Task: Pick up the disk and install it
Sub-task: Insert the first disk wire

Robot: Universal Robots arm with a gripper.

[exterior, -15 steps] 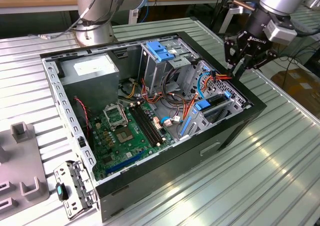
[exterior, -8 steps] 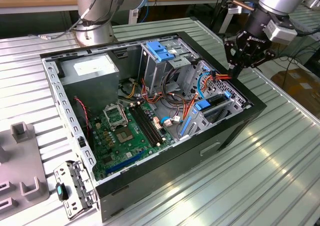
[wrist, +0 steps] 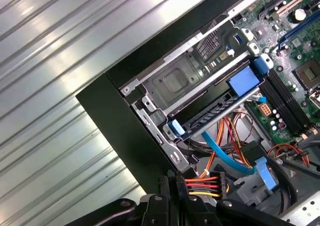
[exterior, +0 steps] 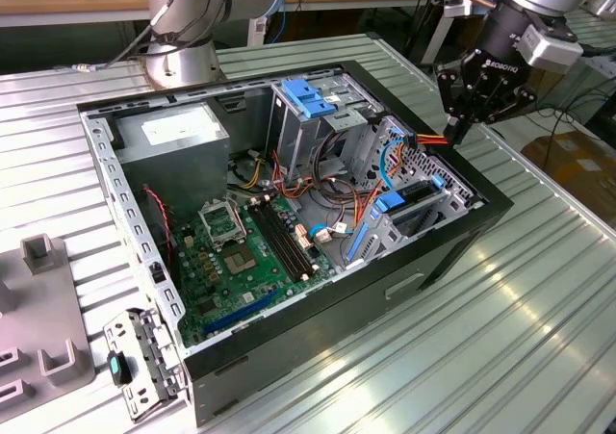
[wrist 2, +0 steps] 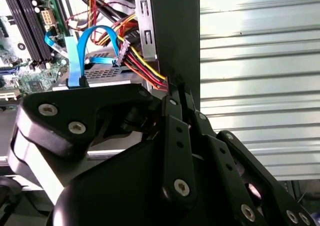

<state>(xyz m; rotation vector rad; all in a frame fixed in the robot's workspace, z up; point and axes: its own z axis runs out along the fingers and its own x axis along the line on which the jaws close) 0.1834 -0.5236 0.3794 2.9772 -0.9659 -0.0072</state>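
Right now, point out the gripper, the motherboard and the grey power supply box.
gripper (exterior: 460, 126), exterior view, at its fingertips over the case's edge.
motherboard (exterior: 231, 261), exterior view, on the green board near the processor socket.
grey power supply box (exterior: 178, 138), exterior view, on its top face.

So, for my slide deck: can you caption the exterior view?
Black robot gripper pinching the red-yellow-black power cable bundle at the edge of the open black desktop computer case.

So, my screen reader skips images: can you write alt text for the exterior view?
A black gripper on a robot arm pinches a bundle of coloured wires at the edge of an open computer case, which lies on a ribbed metal table.
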